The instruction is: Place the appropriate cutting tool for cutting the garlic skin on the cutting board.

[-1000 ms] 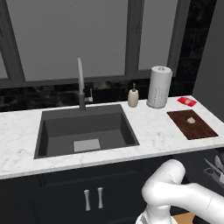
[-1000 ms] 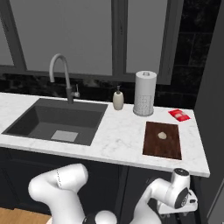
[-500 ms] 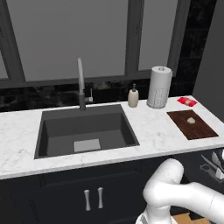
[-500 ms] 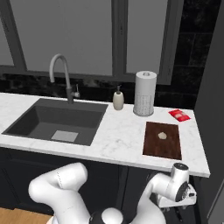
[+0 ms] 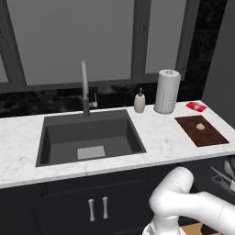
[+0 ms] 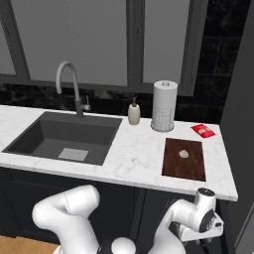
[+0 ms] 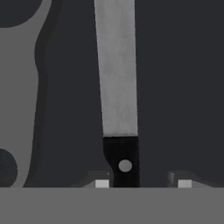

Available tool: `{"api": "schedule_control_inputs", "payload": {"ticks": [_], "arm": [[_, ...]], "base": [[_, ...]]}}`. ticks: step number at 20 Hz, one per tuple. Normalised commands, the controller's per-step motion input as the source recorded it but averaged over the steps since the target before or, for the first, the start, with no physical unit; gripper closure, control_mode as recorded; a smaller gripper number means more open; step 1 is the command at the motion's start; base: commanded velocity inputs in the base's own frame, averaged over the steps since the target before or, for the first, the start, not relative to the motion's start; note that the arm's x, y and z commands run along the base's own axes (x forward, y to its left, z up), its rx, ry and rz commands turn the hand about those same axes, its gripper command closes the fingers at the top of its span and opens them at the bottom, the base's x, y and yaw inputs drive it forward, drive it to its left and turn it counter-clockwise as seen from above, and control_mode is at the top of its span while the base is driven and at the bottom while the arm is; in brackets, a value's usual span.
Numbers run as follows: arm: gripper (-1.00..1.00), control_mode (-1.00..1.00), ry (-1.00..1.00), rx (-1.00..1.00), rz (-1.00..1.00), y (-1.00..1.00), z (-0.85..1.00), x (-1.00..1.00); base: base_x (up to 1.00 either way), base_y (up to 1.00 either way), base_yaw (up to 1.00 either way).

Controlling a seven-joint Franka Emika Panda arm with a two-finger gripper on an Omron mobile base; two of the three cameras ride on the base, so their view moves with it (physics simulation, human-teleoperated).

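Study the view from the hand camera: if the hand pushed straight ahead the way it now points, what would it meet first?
Most likely the knife: its black handle lies between the hand's fingertips, the blade running ahead. Depth is unclear.

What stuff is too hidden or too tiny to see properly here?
- Knife: hand view; the grey band cuts off the lower end of its black handle, so the grip is unclear.
- Gripper: hand view; just the fingertips show, so open or shut is unclear.
- Garlic on the cutting board: right base view; too small to show any skin.
- Utensils: left base view; cut off by the right edge.
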Motion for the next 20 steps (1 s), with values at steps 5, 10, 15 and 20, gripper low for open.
{"api": "schedule_control_inputs", "payload": {"ticks": [5,10,15,20], "arm": [[1.00,-1.00,0.00,0.02,0.10,0.66,-0.47,-0.47],[1.00,-1.00,0.00,0.00,0.06,0.73,-0.18,-0.26],[1.00,-1.00,0.00,0.01,0.01,0.20,0.11,-0.11],[1.00,-1.00,-0.11,0.02,0.01,-0.09,0.77,-0.10]], "base": [[0.00,0.00,0.00],[0.00,0.00,0.00],[0.00,0.00,0.00],[0.00,0.00,0.00]]}}
